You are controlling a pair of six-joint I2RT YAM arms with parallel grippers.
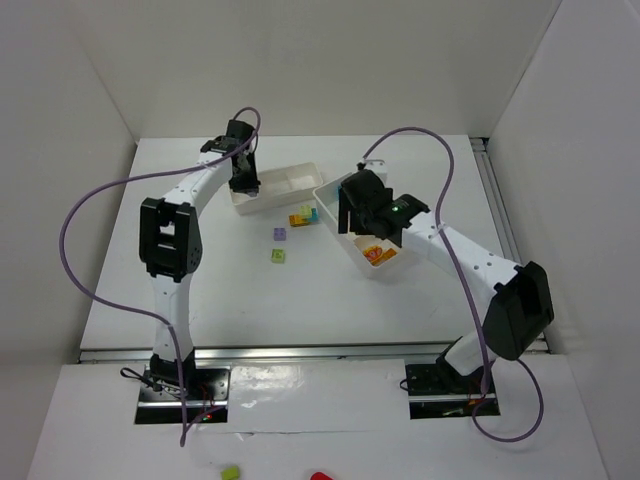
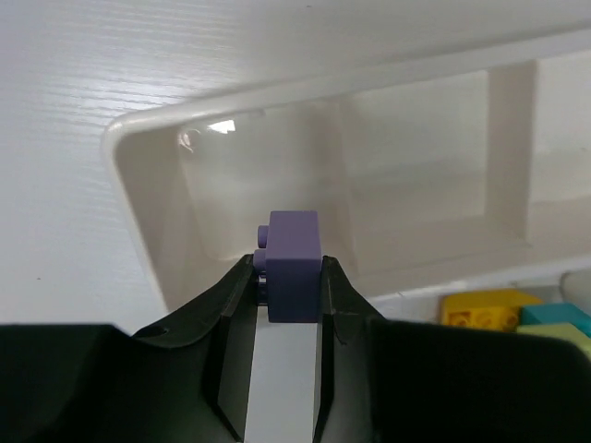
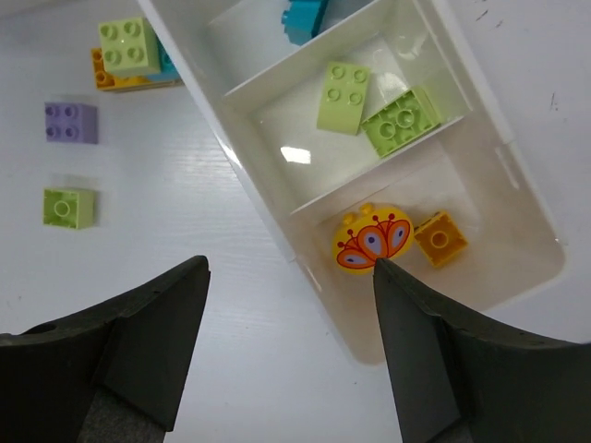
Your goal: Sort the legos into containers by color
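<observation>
My left gripper (image 2: 288,281) is shut on a pale purple lego (image 2: 294,245) and holds it over the end compartment of the far white tray (image 2: 148,198), which looks bare inside. My right gripper (image 3: 289,268) is open and empty, above the near-left wall of the second tray (image 3: 268,198). That tray holds a teal lego (image 3: 305,14), two lime green legos (image 3: 343,97), a yellow patterned round lego (image 3: 371,240) and a small orange lego (image 3: 440,237). Loose on the table are a purple lego (image 3: 71,123), a lime lego (image 3: 68,208) and a mixed cluster (image 3: 129,51).
In the top view the loose cluster (image 1: 303,217) lies between the two trays (image 1: 275,190). A silver rail (image 1: 300,350) runs along the table's front edge. White walls close in the left, back and right. Two stray pieces (image 1: 231,472) lie on the floor strip in front.
</observation>
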